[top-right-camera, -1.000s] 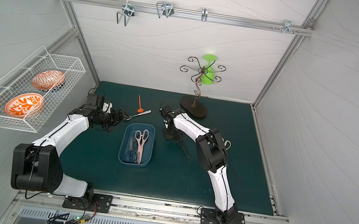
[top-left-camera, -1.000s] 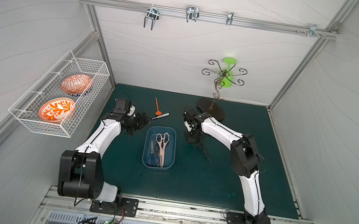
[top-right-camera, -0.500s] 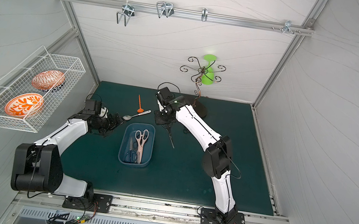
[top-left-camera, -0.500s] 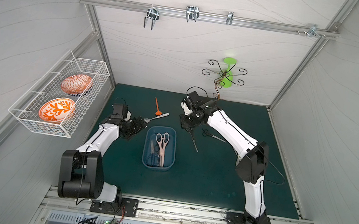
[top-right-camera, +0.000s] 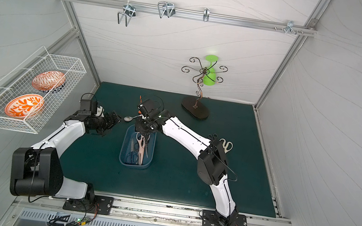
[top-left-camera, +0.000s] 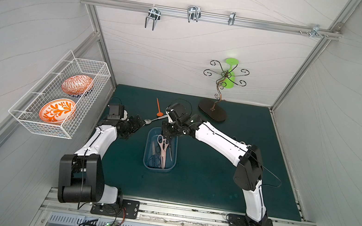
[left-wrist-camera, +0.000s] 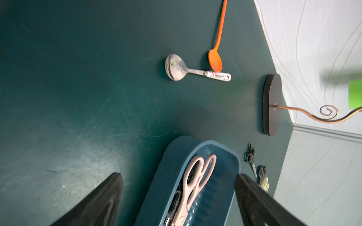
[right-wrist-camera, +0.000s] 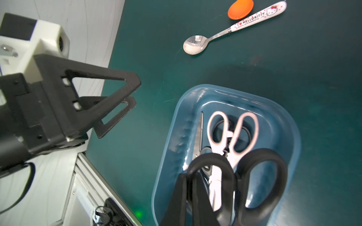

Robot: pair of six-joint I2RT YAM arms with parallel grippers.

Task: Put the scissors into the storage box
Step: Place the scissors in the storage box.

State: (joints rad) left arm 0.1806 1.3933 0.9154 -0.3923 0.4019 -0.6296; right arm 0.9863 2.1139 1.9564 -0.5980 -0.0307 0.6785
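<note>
- While the black-handled scissors (right-wrist-camera: pixel 262 153) are held over the storage box (right-wrist-camera: pixel 278 125), the right claw (right-wrist-camera: pixel 193 182) is closed on one handle loop, and the other loop is left free.
- In a top view a thin blade seems to point down into the box. Whether its tip touches the floor of the box cannot be told.
- Inside the box the pink-handled scissors (top-left-camera: pixel 163 151) are already laid, with at least one darker pair beside and under them.
- More pairs are found on the tabletop (top-left-camera: pixel 215 172), well apart from the box. Among them are a cream-white pair (left-wrist-camera: pixel 265 185) and a small black pair (left-wrist-camera: pixel 250 156).
- The left claw (right-wrist-camera: pixel 136 93) is open and empty. It is placed near the far left corner of the box, close to the steel spoon (right-wrist-camera: pixel 193 46), which is not part of the task.
- Scissors are judged to be stiff and rather heavy for their size, because of the steel blades. The smooth plastic handles may slip.
- When only one loop is gripped, the pair can swing around the fingers and the blades may fall open. A low release inside the box is therefore advised.
- For the pairs lying flat on the tabletop, a hold across the handles near the pivot is judged best, since the blades are thin, sharp and close to the surface.
</note>
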